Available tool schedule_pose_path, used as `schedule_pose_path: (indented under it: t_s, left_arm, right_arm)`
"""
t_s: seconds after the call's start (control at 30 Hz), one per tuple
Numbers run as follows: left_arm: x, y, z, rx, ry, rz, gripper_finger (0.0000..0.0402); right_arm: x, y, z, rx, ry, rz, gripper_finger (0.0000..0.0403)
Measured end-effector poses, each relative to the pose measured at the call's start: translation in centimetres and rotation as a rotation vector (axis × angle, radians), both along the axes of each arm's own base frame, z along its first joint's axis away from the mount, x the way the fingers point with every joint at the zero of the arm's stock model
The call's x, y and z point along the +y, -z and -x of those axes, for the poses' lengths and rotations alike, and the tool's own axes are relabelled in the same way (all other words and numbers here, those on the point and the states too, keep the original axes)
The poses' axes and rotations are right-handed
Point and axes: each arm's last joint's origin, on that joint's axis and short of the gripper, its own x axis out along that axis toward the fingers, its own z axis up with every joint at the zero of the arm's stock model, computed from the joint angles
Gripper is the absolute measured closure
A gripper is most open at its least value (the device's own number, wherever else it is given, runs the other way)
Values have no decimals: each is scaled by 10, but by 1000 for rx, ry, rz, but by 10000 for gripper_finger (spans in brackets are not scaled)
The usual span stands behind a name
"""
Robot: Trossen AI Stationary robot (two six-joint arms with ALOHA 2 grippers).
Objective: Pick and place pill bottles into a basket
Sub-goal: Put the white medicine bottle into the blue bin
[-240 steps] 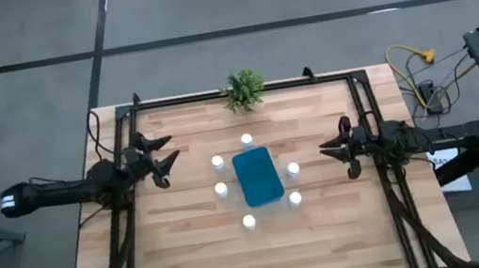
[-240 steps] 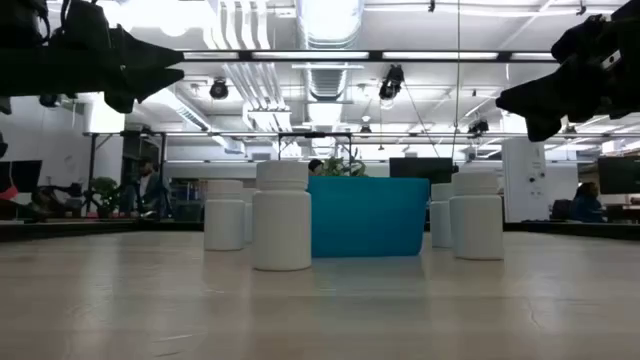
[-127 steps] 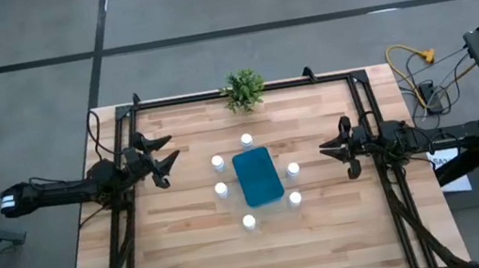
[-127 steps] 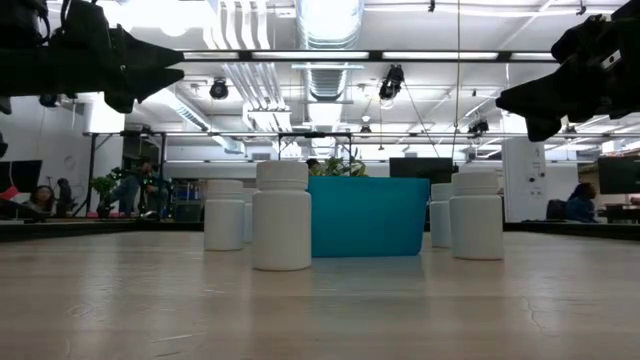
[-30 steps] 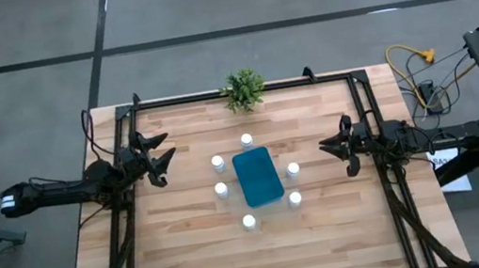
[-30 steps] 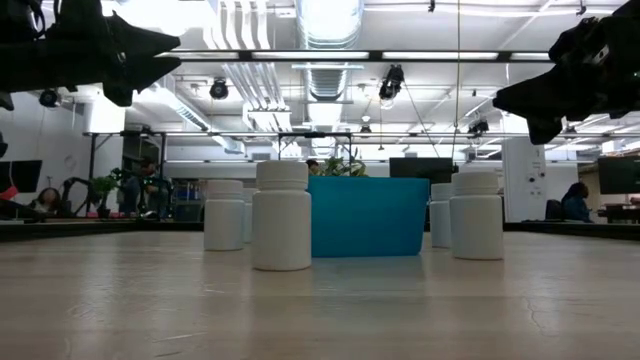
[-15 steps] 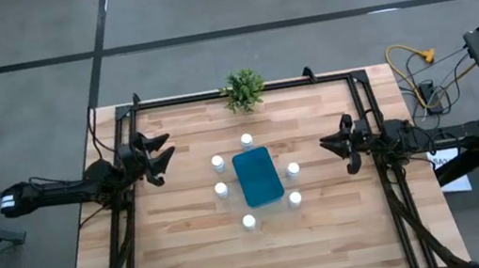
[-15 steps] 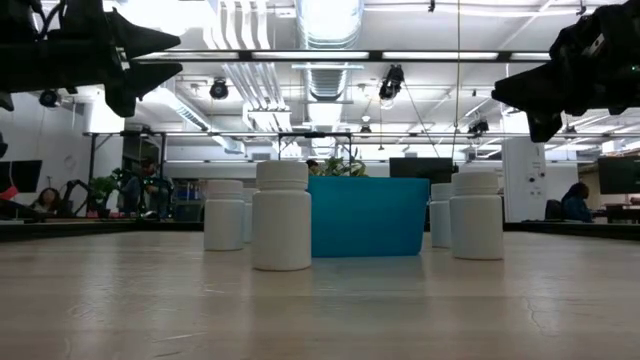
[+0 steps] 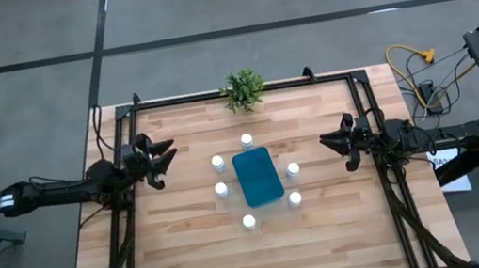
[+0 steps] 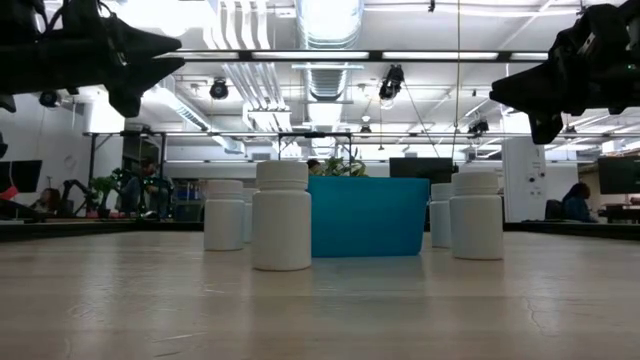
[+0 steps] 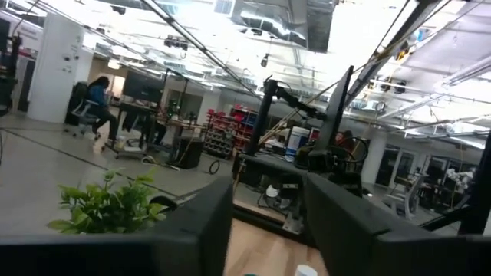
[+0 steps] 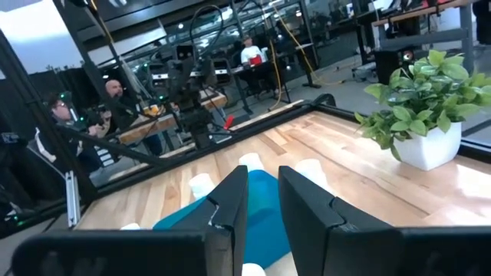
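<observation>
Currently pre-grasp: six pill bottles (image 9: pixel 249 220) ring the empty basket (image 9: pixel 257 176) mid-bench; left tool (image 9: pixel 163 160) and right tool (image 9: pixel 337 146) empty, jaws parted, next reach in.

Mid-frame on the counter (image 9: pixel 190 246): basket (image 9: pixel 257 177) ringed by six pill bottles (image 9: pixel 217 164). Left claw (image 9: pixel 165 158) centre-left, right claw (image 9: pixel 335 145) centre-right, plant (image 9: pixel 243 89) top centre.
</observation>
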Motion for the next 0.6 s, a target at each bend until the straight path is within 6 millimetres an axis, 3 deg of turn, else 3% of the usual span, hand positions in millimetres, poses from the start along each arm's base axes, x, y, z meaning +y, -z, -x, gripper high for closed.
schedule_pose_path:
  t_s: [0.23, 0.4, 0.6]
  left_arm:
    - [-2, -2, 1, -22, 69, -9, 392]
    - [-3, -3, 2, -50, 119, 51, 397]
    - [-5, -13, 1, -71, 214, 67, 401]
  right_arm:
    - [0, -4, 0, -38, 18, 0, 335]
    - [0, -9, 1, -91, 19, 5, 342]
    - [-1, -10, 1, -104, 28, 4, 390]
